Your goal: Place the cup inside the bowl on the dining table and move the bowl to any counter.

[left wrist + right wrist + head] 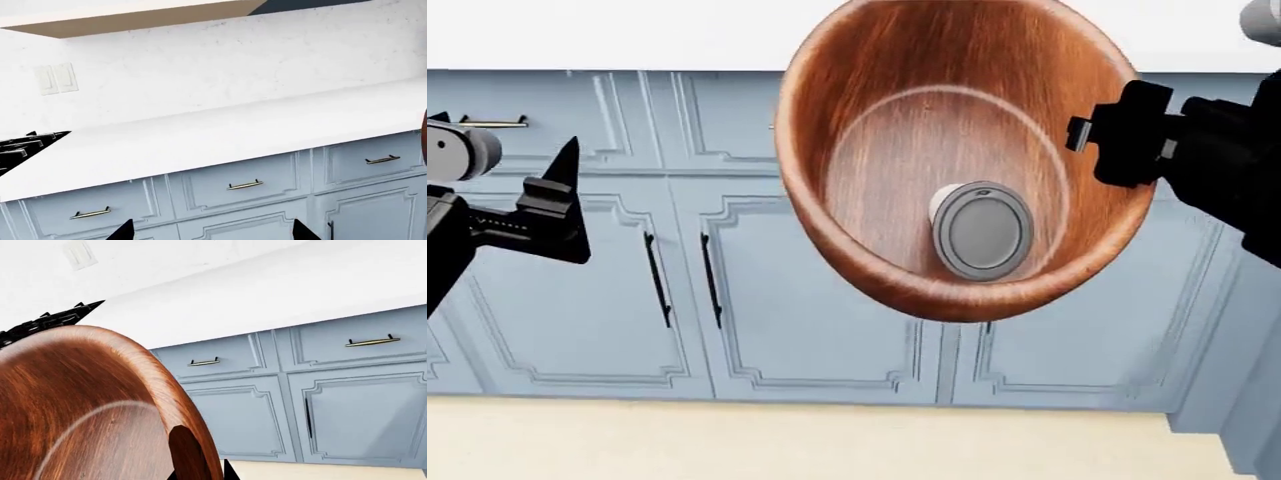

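The wooden bowl (961, 160) is held tilted in the air before blue cabinets (801, 310), below the white tabletop (227, 135). Its 3 o'clock rim is clamped by the right gripper (1121, 135). The cup (981, 230) lies inside. The left gripper (554, 215) is carried empty, jaws spread wide.

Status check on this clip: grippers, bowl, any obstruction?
Right gripper shut on bowl rim, bowl aloft and tilted. Cup inside. Left gripper open, empty. Counter ahead, nothing on the stretch in view.

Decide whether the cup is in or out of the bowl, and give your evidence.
In. The cup lies inside the bowl, its grey lid facing the head camera.
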Motion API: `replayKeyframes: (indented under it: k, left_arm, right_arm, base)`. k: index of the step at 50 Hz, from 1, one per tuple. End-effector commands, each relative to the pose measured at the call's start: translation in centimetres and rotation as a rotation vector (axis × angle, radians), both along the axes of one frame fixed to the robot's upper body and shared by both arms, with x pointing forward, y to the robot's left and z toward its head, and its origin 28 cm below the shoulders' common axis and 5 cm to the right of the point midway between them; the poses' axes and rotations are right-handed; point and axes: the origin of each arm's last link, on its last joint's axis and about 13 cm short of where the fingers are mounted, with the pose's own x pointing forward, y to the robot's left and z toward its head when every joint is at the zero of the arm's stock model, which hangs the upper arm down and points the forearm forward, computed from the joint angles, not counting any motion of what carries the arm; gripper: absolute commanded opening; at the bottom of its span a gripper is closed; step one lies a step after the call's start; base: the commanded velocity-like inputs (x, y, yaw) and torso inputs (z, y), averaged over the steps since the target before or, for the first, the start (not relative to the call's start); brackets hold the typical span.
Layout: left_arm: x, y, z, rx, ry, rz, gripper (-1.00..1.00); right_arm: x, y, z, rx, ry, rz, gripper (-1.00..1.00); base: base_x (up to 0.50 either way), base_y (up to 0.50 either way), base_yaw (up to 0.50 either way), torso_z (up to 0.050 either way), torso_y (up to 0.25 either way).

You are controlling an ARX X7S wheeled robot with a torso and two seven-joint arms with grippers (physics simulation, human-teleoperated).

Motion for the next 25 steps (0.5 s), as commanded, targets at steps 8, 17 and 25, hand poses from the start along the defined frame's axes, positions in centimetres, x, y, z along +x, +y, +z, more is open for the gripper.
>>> replayKeyframes:
  k: [8,17,25]
  left_arm:
    - [0.7,0.0,0.9,-0.006,-0.030,0.004,1.00]
    - [0.7,-0.3,0.3,-0.013,-0.017,-0.006,1.00]
    - [0.6,-0.6,-0.3,0.002,-0.001,-0.014,1.00]
  right_arm:
    - [-0.1,-0.4,0.4,0.031,-0.042,-0.003,-1.00]
    - [0.5,0.2,0.2,0.037,-0.039,0.015,-1.00]
    - [0.8,0.3,-0.3,0.048,-0.040,0.018,-1.00]
  base:
    - [0.50,-0.12,0.00,0.000,0.002]
    - [0.50,-0.12,0.00,0.000,0.001]
    - [0.50,-0.12,0.00,0.000,0.001]
